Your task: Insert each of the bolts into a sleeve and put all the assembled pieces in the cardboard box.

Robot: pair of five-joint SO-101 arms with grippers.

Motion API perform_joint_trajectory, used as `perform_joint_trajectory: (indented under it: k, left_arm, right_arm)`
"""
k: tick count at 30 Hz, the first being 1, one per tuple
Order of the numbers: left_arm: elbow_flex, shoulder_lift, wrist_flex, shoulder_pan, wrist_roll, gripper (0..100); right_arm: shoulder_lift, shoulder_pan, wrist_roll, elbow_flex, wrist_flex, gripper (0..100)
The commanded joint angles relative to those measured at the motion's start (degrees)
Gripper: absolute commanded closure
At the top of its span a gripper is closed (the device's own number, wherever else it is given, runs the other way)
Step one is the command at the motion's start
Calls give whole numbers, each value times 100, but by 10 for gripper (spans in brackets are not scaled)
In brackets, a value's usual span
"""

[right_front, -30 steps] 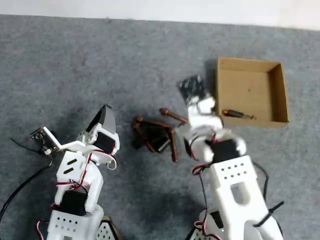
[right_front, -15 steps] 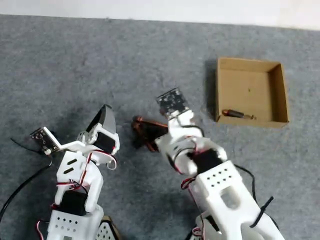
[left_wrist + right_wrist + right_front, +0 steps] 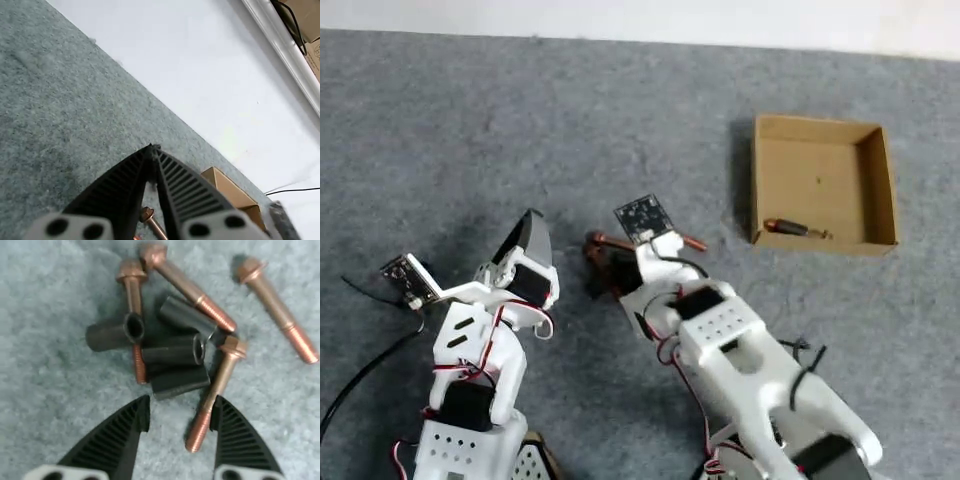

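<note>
Near the brown cardboard box (image 3: 820,165), the right hand (image 3: 180,409), half open and empty, hangs over a tangled heap of dark metal tube sleeves (image 3: 172,354) and copper-coloured bolts (image 3: 216,385). Closing here, I fear it may pinch two pieces together or scatter them.

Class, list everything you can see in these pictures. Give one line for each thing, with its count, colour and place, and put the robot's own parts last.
bolts: four, copper-coloured, loose in a pile on the carpet
sleeves: four, dark, mixed into the same pile
assembled piece: one, dark and copper, lying inside the cardboard box by its near wall
cardboard box: one, brown, open-topped, on the carpet to the right of the pile
carpet: one, grey, under everything
arms: two, white, at the near edge of the high view
left gripper: one, black fingers, shut, held above the carpet to the left of the pile
right gripper: one, black fingers, open, just above the pile
</note>
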Motion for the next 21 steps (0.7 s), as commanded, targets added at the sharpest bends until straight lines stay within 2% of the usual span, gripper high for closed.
perform_joint_trajectory:
  k: [1, 13, 21]
  left_arm:
    - [119, -4, -26, -48, 53, 992]
    - [119, -4, -26, -48, 53, 992]
    - [119, -4, -26, -48, 53, 990]
  right_arm:
    - [189, -40, -35, -418, -136, 810]
    - [910, -13, -35, -470, -145, 810]
    - [1323, 189, -44, -462, -620, 810]
